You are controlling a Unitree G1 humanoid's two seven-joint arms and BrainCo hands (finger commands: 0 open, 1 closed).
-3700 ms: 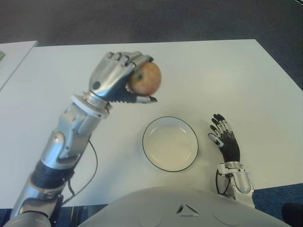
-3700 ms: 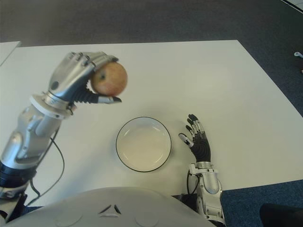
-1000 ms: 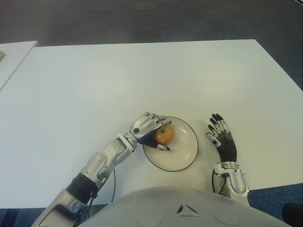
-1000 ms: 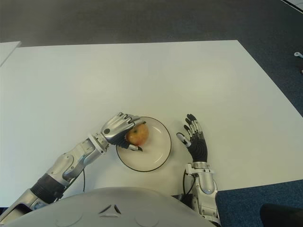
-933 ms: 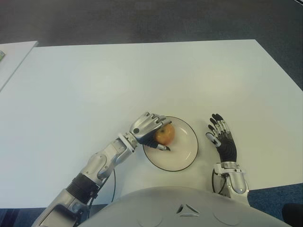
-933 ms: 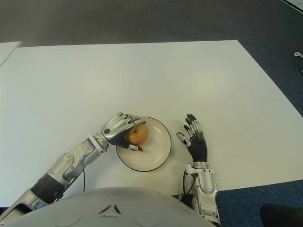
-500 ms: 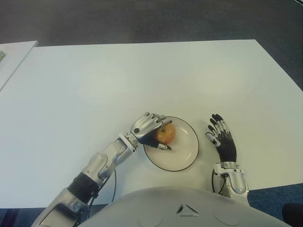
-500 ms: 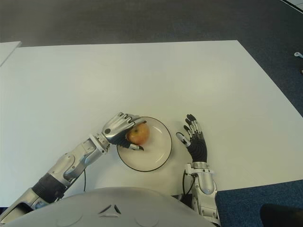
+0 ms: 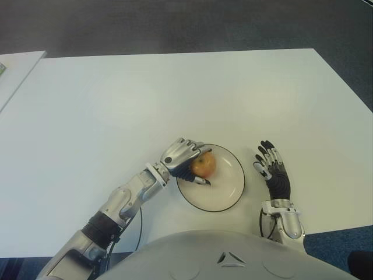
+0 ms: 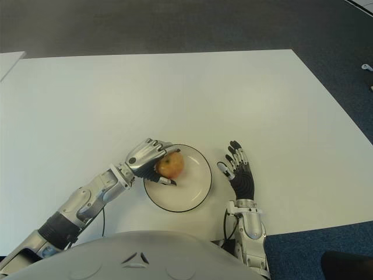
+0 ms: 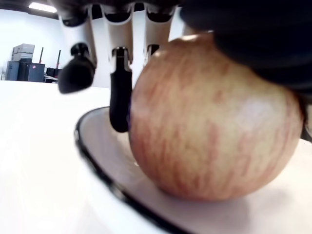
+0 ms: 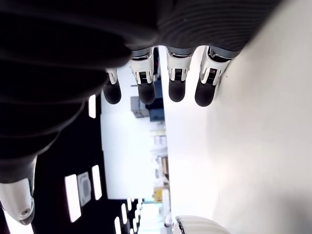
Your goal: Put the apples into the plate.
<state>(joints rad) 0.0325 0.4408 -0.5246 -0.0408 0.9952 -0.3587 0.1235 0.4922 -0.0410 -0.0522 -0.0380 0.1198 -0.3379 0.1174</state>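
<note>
A: Where was the round red-and-yellow apple [image 9: 203, 165] found?

B: It was seen seated on the left part of the shallow white plate with a thin dark rim [image 9: 230, 189], near the front edge of the white worktop [image 9: 175, 99]. In the left wrist view its underside was shown touching the plate's surface. The left hand [image 9: 185, 158] was curled over it, fingers wrapped across the top and thumb tucked beneath the side, so the fruit was held.

A: And the right hand [image 9: 273, 172]?

B: It was seen just right of the plate, fingers spread and nothing held.

A: What could have gone wrong?

B: If the fingers were opened unevenly, the apple might have been nudged and rolled toward the rim; if the hand were dragged sideways, the light plate could have been shifted.

A: Any writing to be read?

B: None was made out on the apple, plate or hands.
</note>
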